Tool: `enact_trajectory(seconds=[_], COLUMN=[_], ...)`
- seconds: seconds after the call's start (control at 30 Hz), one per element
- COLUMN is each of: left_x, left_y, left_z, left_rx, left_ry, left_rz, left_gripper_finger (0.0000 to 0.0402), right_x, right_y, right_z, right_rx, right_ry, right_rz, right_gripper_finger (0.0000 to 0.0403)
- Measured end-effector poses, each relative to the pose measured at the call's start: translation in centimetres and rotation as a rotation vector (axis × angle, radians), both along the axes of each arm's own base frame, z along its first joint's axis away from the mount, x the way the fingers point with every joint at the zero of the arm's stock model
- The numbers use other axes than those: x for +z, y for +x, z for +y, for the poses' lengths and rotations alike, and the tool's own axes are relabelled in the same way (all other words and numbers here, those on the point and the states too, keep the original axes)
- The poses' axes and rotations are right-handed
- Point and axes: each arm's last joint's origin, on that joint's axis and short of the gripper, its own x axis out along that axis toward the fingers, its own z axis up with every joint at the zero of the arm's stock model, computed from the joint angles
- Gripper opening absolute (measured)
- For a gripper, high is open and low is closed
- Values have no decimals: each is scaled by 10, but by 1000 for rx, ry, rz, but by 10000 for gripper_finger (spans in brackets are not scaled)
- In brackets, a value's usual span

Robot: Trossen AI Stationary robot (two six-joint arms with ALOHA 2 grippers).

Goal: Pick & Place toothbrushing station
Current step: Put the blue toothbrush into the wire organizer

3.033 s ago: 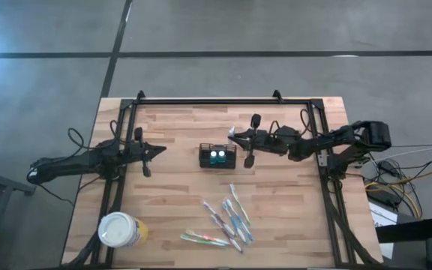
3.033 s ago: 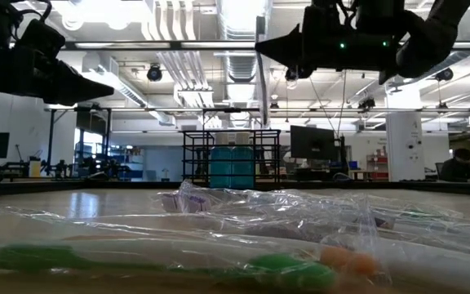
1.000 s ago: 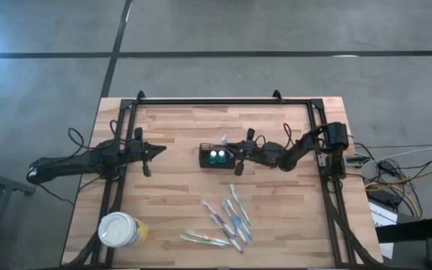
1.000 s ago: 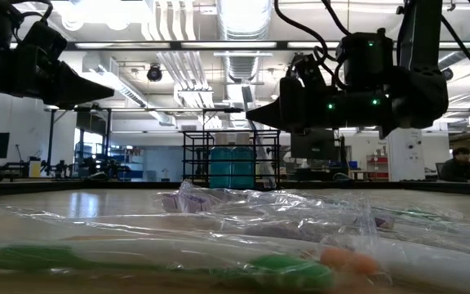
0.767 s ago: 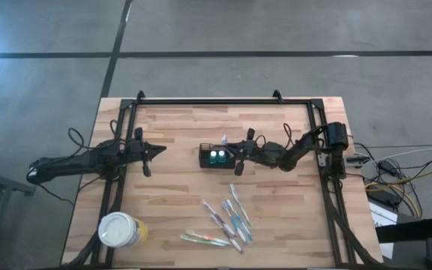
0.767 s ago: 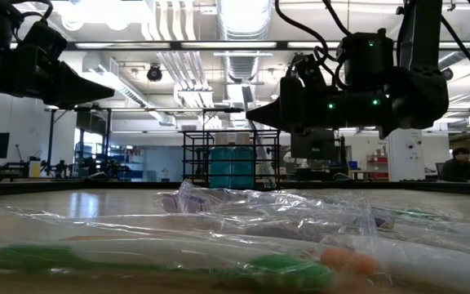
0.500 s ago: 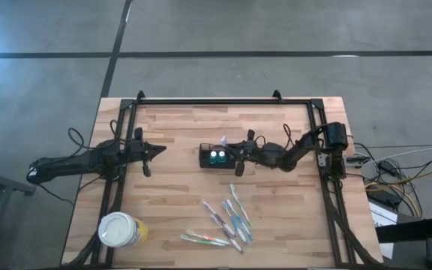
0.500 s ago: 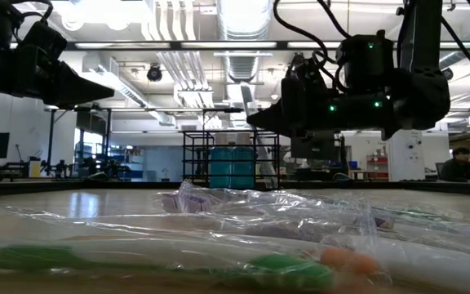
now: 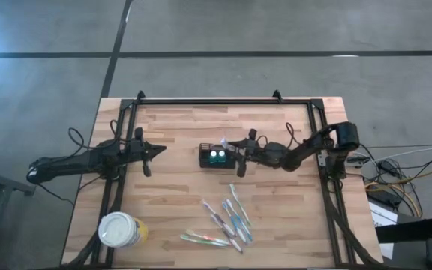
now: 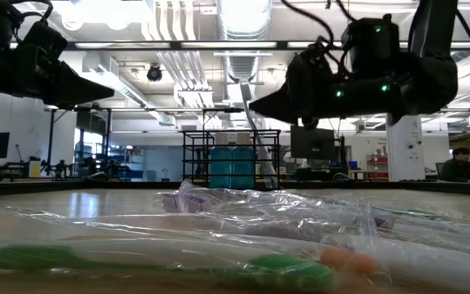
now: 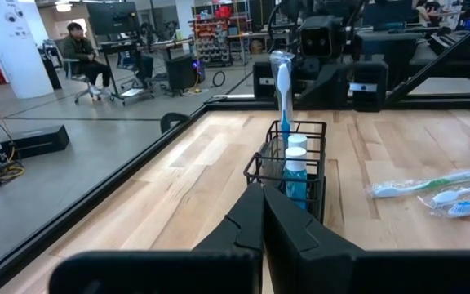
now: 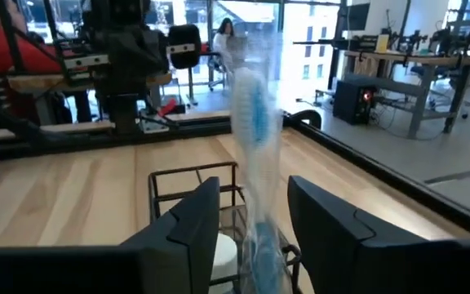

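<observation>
Toothbrushing station (image 9: 217, 157): your right gripper (image 9: 236, 154) beside it, fingers apart around wrapped toothbrush (image 12: 253, 163); left gripper (image 9: 154, 149) closed, apart.

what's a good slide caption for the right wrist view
Right hand, open, straddles a wrapped toothbrush standing upright in the black wire caddy.

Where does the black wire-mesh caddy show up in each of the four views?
High view: caddy at table centre, by the right gripper.
Low view: caddy mid-frame, behind the wrapped toothbrushes.
Left wrist view: caddy straight ahead, past the fingers.
Right wrist view: caddy just beyond the fingers.
Shared landmark: the upright wrapped toothbrush in it.
</observation>
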Motion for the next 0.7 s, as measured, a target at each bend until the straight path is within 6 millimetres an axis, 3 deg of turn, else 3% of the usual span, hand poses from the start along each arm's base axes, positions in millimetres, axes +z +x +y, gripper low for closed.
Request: enact_trajectory(seconds=[0.2, 0.43, 0.57, 0.7], left_x=[0, 0, 0, 0], left_y=[0, 0, 0, 0], left_z=[0, 0, 0, 0], left_rx=[0, -6, -7, -8], left_ry=[-2, -13, -14, -14], left_rz=[0, -3, -3, -3], left_gripper_finger=[3, 3, 3, 3], right_x=[24, 54, 55, 48], right_y=[-19, -74, -106, -135], right_z=[10, 26, 28, 28], right_rx=[12, 68, 86, 31], right_ry=[-37, -98, -62, -57], right_rz=[-73, -192, -218, -239], right_gripper_finger=[137, 76, 20, 12])
